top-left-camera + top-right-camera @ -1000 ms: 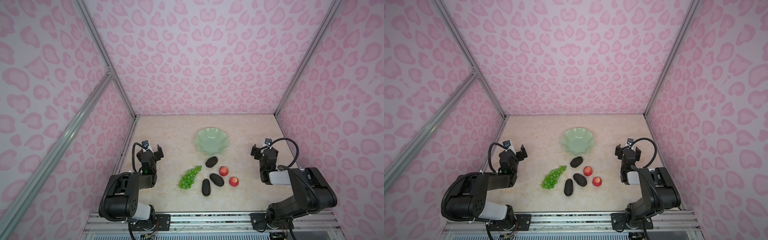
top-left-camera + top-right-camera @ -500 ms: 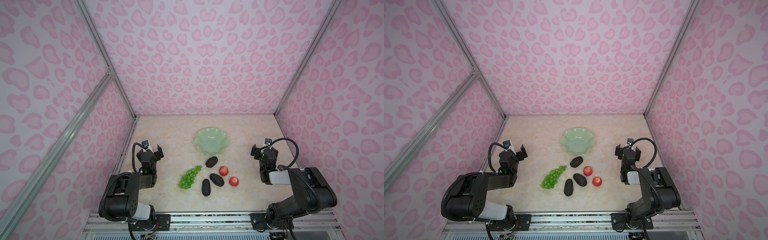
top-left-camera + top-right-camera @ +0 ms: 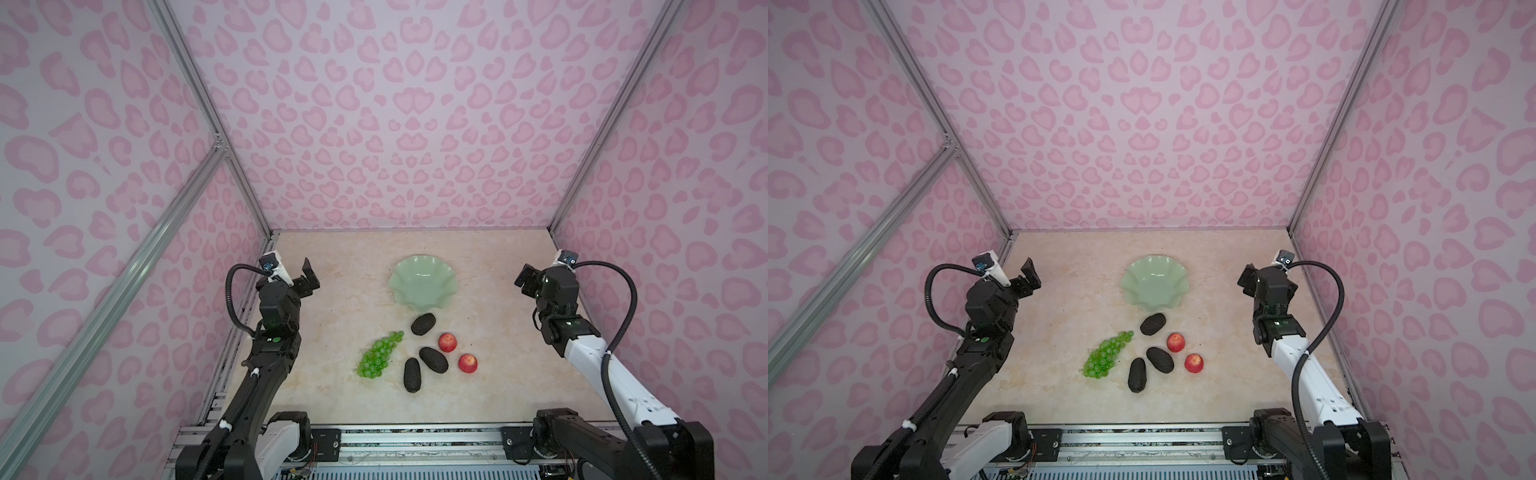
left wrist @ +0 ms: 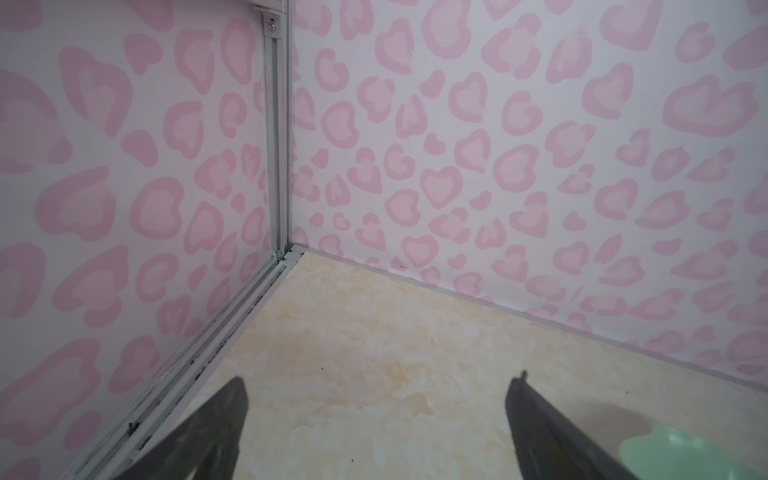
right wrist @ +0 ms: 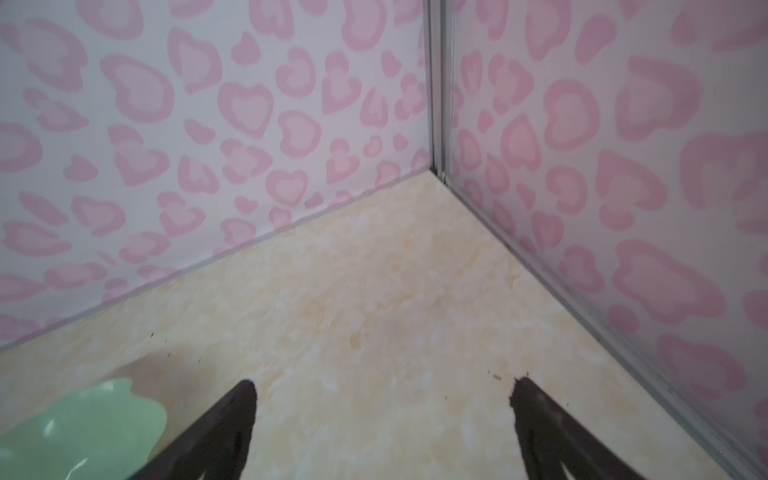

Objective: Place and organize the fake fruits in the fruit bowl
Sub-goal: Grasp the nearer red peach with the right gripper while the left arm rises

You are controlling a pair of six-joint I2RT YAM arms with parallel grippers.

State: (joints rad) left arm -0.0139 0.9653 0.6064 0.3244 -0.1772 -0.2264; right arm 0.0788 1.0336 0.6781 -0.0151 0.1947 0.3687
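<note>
The pale green fruit bowl (image 3: 422, 279) (image 3: 1154, 284) stands empty at mid-table in both top views. In front of it lie three dark avocados (image 3: 423, 323) (image 3: 433, 360) (image 3: 412, 375), two red apples (image 3: 447, 342) (image 3: 468, 363) and a bunch of green grapes (image 3: 379, 355) (image 3: 1106, 355). My left gripper (image 3: 299, 277) (image 4: 376, 386) hovers open by the left wall, far from the fruit. My right gripper (image 3: 536, 276) (image 5: 382, 390) hovers open by the right wall. Bare table shows between each pair of fingers. A bit of the bowl's rim (image 4: 648, 449) (image 5: 83, 428) shows in both wrist views.
Pink patterned walls with aluminium posts (image 4: 277, 124) (image 5: 436, 83) close in the marbled table (image 3: 353, 299) on three sides. A metal rail (image 3: 415, 440) runs along the front edge, carrying both arm bases.
</note>
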